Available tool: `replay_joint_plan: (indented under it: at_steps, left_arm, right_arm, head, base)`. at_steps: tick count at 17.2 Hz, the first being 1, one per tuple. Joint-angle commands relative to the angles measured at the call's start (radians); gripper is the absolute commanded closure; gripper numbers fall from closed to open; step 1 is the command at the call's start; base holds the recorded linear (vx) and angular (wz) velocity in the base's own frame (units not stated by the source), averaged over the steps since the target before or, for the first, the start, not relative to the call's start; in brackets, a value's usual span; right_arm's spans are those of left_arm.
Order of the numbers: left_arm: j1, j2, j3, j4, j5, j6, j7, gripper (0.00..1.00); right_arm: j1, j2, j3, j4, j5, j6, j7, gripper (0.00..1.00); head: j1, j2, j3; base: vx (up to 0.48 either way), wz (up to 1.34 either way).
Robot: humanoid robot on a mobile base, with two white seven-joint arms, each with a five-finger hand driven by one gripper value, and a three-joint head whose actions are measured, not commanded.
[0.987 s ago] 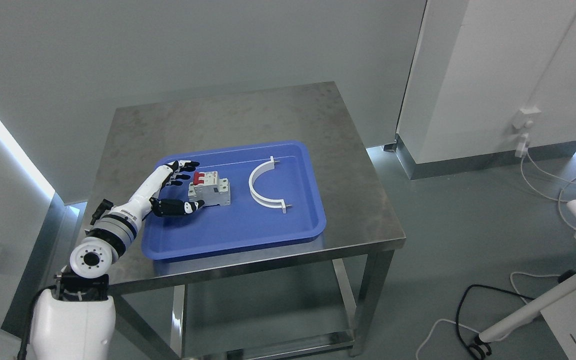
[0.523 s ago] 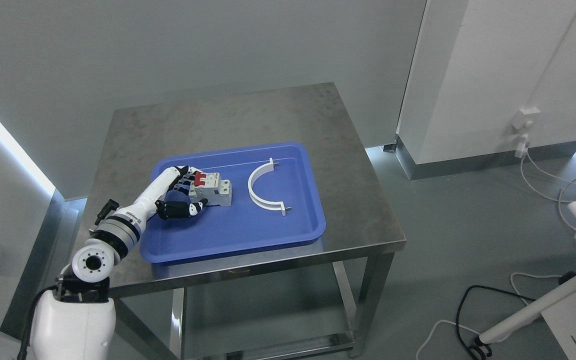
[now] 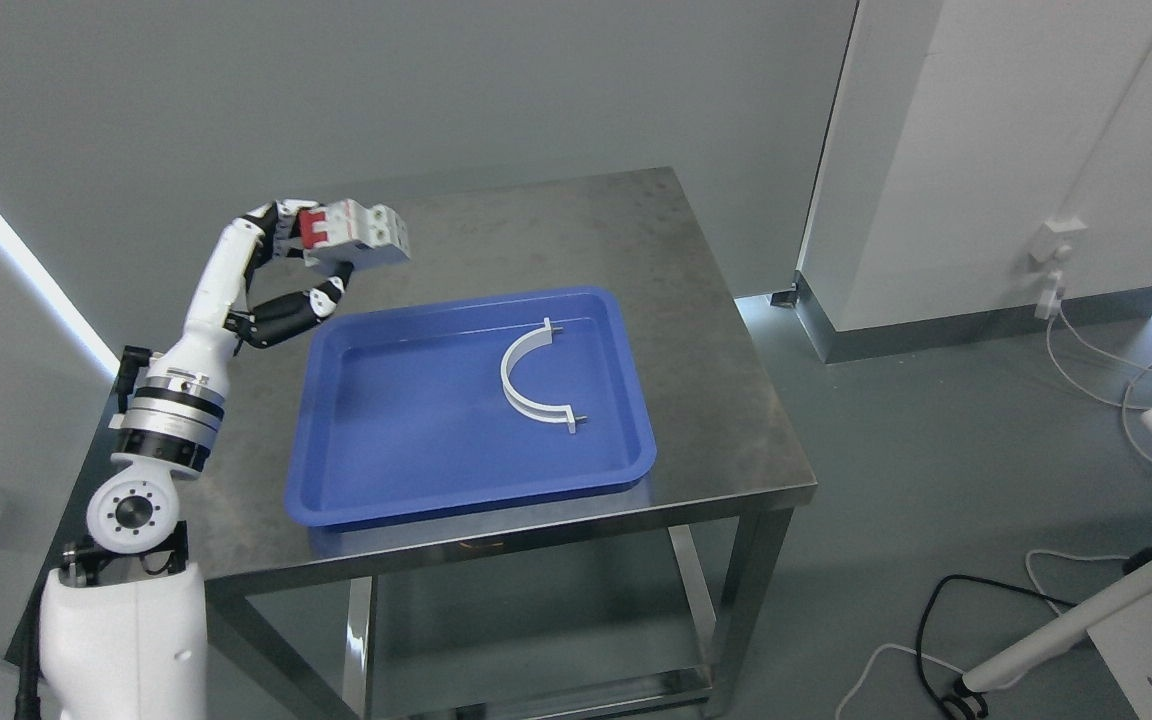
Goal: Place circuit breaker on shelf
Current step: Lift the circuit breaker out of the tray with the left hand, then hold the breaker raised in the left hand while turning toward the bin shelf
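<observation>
The breaker, a second ago lying in the tray, is now gripped by the left hand and held high above the table, so pickup is judged done and shelving remains.

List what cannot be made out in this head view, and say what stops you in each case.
- Shelf: none identifiable in the head view.
- Right hand: outside the frame.
- Print on the circuit breaker: too small.
- Breaker's far side: hidden by the left hand.
- Lower part of the table: cut off by the bottom edge.
</observation>
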Motion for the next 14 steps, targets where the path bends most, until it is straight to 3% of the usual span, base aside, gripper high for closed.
replay_joint_plan:
  at_steps: [1,6,14]
  left_arm:
    - [0.066,-0.034,0.126,-0.113,0.185,-0.082,0.096,0.87]
    - [0.173,-0.034,0.129,-0.216,0.213,-0.15,-0.025,0.86]
    - [0.199,-0.034,0.163,-0.285,0.211,-0.086,-0.033,0.86]
  right_arm:
    - [0.0,-0.018,0.02,0.0,0.0,0.171,0.0,0.0]
    - [0.0,-0.018,0.02,0.0,0.0,0.171,0.0,0.0]
    - [0.0,-0.018,0.02,0.0,0.0,0.171,0.0,0.0]
  head:
    - [0.0,0.0,0.0]
    - [0.0,0.0,0.0]
    - [0.0,0.0,0.0]
  base:
    - [-0.009,0.03]
    - [-0.063,-0.01]
    - [-0.265,-0.02]
